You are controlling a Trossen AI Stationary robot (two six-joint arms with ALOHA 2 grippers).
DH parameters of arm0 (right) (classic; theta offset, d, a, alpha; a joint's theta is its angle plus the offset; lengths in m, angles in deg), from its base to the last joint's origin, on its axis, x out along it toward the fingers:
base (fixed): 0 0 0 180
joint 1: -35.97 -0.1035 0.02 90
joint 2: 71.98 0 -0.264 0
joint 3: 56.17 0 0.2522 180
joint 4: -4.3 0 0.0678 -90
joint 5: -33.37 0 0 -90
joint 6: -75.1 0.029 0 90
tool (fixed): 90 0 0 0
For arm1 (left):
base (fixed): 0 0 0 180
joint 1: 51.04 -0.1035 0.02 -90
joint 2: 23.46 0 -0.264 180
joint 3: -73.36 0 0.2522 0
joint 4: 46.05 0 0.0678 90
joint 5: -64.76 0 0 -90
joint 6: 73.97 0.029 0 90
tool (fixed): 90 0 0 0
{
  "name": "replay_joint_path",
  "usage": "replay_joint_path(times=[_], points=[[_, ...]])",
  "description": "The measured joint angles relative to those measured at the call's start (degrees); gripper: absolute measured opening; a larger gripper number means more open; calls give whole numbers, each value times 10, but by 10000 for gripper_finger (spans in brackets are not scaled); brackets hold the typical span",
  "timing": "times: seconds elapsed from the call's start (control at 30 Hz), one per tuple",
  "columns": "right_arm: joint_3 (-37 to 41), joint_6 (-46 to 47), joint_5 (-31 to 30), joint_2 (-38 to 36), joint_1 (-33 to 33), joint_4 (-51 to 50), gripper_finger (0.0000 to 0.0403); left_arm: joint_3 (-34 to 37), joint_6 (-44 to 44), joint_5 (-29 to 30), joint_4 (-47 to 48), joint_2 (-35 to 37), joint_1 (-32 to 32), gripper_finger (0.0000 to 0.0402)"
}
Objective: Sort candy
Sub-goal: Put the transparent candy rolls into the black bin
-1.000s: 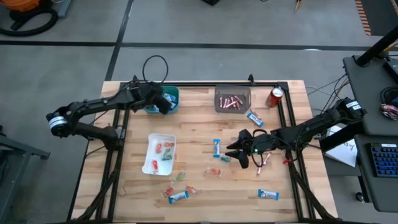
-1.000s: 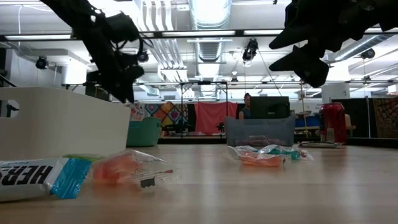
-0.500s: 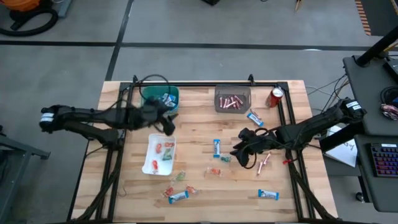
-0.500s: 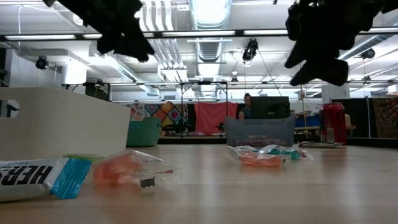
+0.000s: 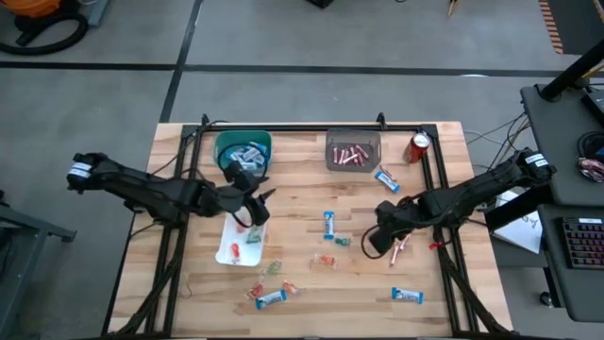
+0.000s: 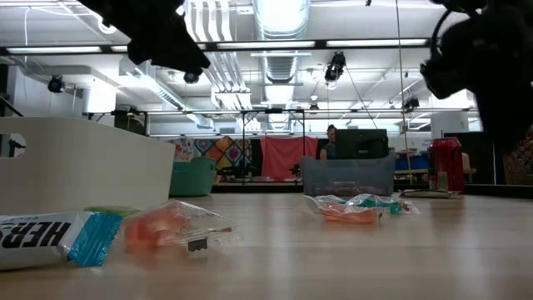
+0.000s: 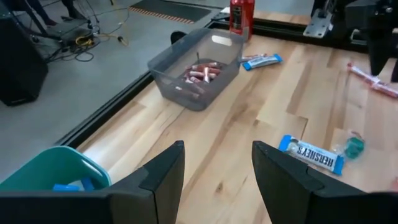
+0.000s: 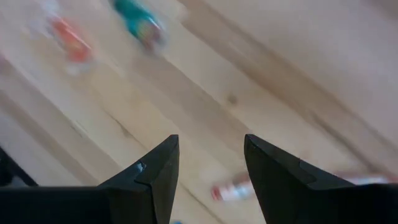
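Note:
Wrapped candy lies scattered on the wooden table: blue-and-white bars (image 5: 328,224) (image 5: 407,296) (image 5: 271,298) (image 5: 386,178), pink sticks (image 5: 402,247) and small red, orange and green pieces (image 5: 326,260). My left gripper (image 5: 257,204) is open and hovers over the far end of the white tray (image 5: 229,247); its wrist view (image 7: 217,155) looks toward the grey bin (image 7: 199,71) and a blue bar (image 7: 311,155). My right gripper (image 5: 377,242) is open and points down at the table just left of the pink sticks; its wrist view (image 8: 210,146) shows a pink stick (image 8: 233,190) below it.
A teal bin (image 5: 243,151) holds blue bars and the grey bin (image 5: 353,151) holds pink sticks, both at the far edge. The white tray holds red and green pieces. A red soda can (image 5: 418,146) stands at the far right. A black rail frames the table.
My left gripper has left the teal bin and swung toward the near edge and the right; it now hangs over the white tray's far end. My right gripper has shifted slightly right and nearer, toward the pink sticks. No candy has moved.

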Motion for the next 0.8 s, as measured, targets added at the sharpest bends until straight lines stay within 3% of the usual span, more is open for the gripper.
replay_joint_path(times=[0.17, 0.37, 0.57, 0.8], points=[[0, 38, 45, 0, 0, -102, 167, 0, 8, 1, 0, -13, 0, 171], [0, 69, 45, 0, 0, -229, 149, 0, 12, 1, 0, -33, 0, 171], [1, 100, 15, 0, 0, -224, 137, 0, 17, 2, 1, -50, 0, 170], [2, 202, -5, 4, -33, -222, 152, 0, 36, 2, 3, -67, 0, 170]])
